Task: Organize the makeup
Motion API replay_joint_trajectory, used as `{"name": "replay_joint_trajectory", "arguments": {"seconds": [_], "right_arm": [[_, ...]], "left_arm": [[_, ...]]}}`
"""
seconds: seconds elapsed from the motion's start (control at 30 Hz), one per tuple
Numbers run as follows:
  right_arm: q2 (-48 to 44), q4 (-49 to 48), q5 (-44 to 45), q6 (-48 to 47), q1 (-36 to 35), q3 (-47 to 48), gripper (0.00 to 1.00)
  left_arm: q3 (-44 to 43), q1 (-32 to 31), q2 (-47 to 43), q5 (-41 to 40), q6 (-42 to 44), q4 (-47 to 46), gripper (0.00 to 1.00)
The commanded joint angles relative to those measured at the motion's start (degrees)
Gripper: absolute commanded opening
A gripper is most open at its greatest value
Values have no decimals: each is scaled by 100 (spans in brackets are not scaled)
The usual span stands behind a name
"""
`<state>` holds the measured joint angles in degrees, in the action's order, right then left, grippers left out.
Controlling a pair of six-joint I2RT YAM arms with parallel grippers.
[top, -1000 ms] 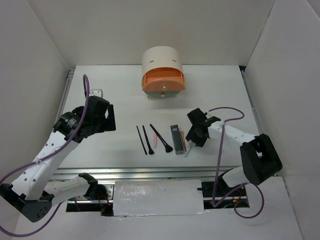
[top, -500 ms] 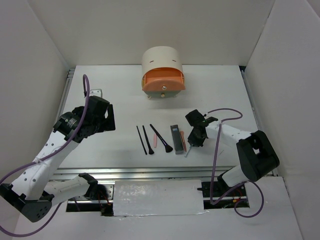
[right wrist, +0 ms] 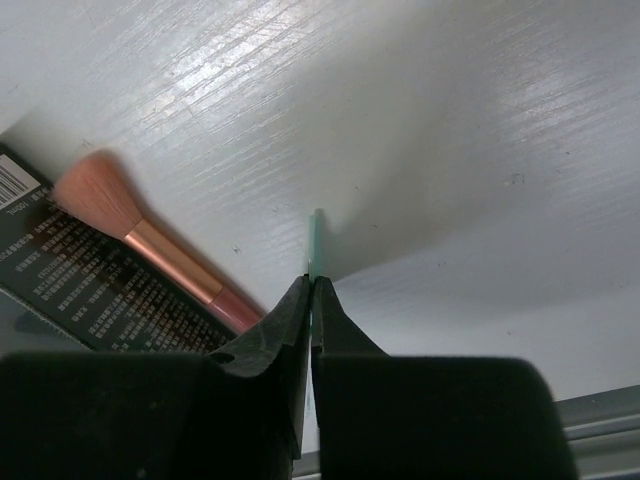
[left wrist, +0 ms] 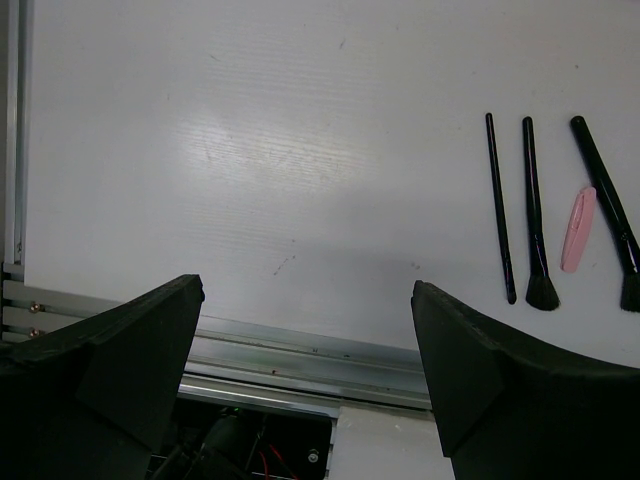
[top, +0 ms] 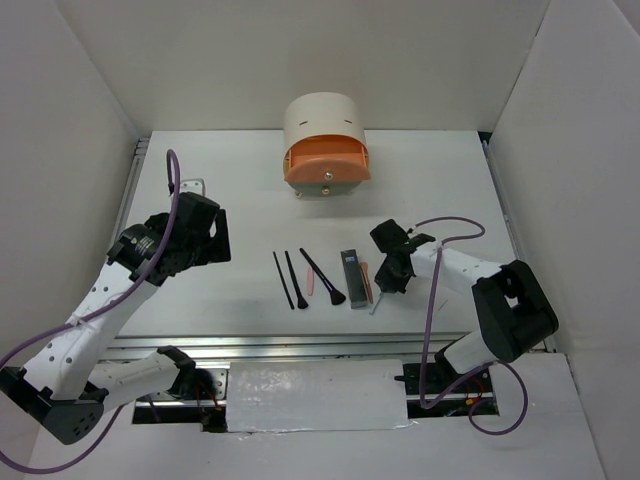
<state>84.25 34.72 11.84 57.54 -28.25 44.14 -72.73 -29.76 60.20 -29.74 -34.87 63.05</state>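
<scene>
The teal stick (right wrist: 315,238) sits just right of the box (top: 351,278), at the right end of the makeup row. The right gripper (right wrist: 311,290) is pinched narrow on it: in the right wrist view the two fingers meet around the stick, with its tip poking out past them. Whether the stick is already off the table (top: 250,200) is hard to tell from that close angle; it looks to be resting on it.

The pink brush (top: 366,280) lies between the box and the teal stick, alongside the box. Left of the box, going outward, are the black brush (top: 322,276), the pink stick (top: 311,283) and then the two black sticks (top: 283,280). All lie flat and roughly parallel, and none is touched.

Well beyond the box, toward the back wall, stands the organizer (top: 322,118). Its orange drawer (top: 327,160) is pulled out and faces the row. Nothing can be seen inside the drawer from above, though the view into it is shallow.

The left gripper (left wrist: 305,292) hangs far left of the box with its jaws spread wide and holds nothing. The black sticks show at the right edge of its wrist view.

Progress looks to be at the very start. The drawer is open and a first item is gripped, but every piece of makeup is on the table beside the box. Left to do, likely: carry the teal stick to the drawer, then move the other six items, then close up.
</scene>
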Motion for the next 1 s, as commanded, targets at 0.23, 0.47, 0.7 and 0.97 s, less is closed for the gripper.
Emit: {"name": "replay_joint_trajectory", "arguments": {"seconds": [0.23, 0.47, 0.7, 0.97], "right_arm": [[-346, 236, 249, 284, -49, 112, 0], [-945, 957, 662, 215, -58, 1182, 0], [-1148, 1118, 724, 47, -67, 2615, 0], [160, 501, 942, 651, -58, 5390, 0]], "left_arm": [[4, 23, -105, -129, -37, 76, 99], [-83, 23, -53, -111, -20, 67, 99], [-127, 23, 17, -94, -11, 15, 99], [-365, 14, 123, 47, 7, -12, 99]]}}
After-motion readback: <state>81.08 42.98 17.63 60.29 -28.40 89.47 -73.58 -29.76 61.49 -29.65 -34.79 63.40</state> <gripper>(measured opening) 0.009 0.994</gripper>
